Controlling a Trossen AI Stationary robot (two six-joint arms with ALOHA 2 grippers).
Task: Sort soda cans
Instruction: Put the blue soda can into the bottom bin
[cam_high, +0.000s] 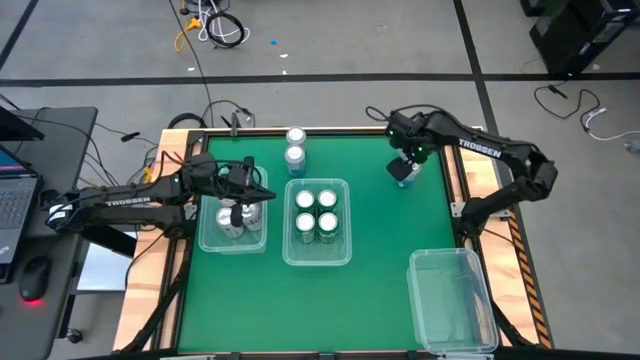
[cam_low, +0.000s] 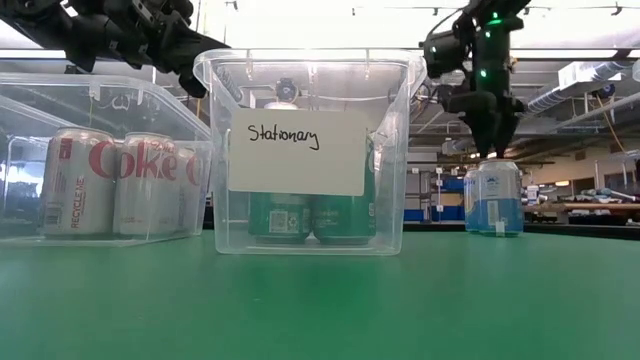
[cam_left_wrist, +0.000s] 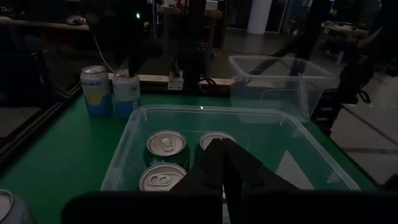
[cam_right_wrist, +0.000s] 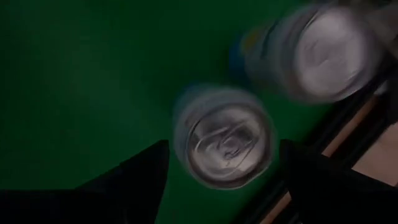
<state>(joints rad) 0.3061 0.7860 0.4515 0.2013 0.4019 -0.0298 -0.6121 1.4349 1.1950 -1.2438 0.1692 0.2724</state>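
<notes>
A white paper label (cam_low: 297, 151) on the middle clear plastic bin (cam_low: 390, 80) reads "Stationary" in handwriting. The silver soda cans (cam_low: 112, 182) in the left-hand clear bin (cam_low: 30, 100) show red "Coke" lettering. Both dark arms carry white "TROSSEN" lettering (cam_high: 127, 200).
</notes>
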